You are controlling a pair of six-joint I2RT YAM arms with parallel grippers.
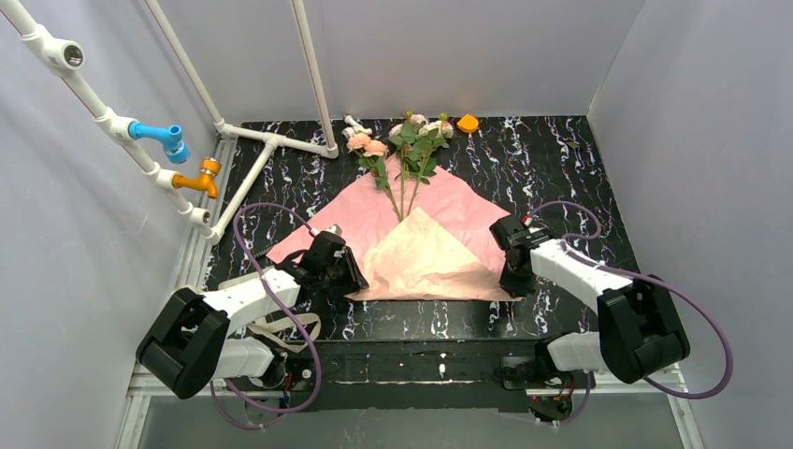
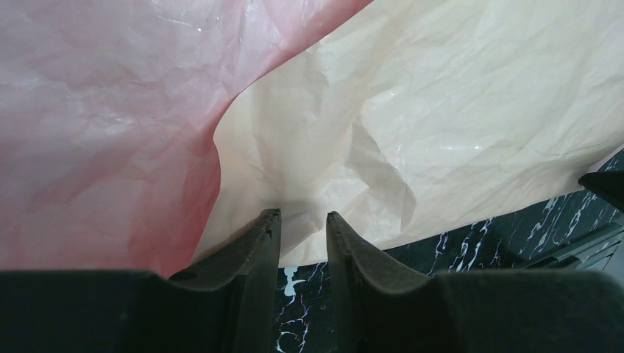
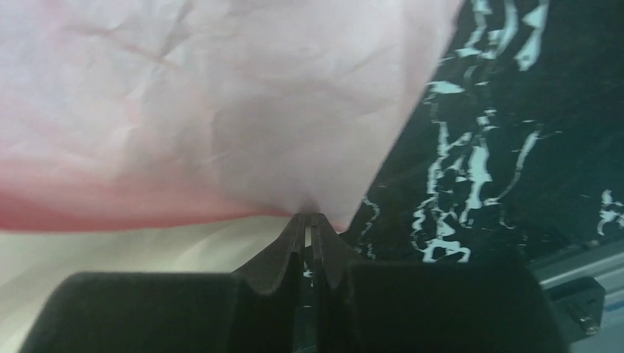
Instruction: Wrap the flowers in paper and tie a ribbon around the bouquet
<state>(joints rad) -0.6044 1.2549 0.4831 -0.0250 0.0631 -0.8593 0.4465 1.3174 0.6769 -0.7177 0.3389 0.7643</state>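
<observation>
top external: right end effector [image 3: 311, 218] pinches paper [image 1: 430, 253], left end effector [image 2: 303, 215] parted near pipes [image 1: 248, 178].

Top camera high behind the table [image 1: 561, 159], downward; wrist cameras close over the paper [image 1: 411, 248], common to all three.

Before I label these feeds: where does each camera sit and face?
Top external: above, behind left arm and right arm, looking down on paper, flowers.
Left wrist: on the left arm, facing the paper's tan fold past parted left fingers.
Right wrist: on the right arm, right fingers pinching the paper's pink edge.
Shared: paper.
</observation>
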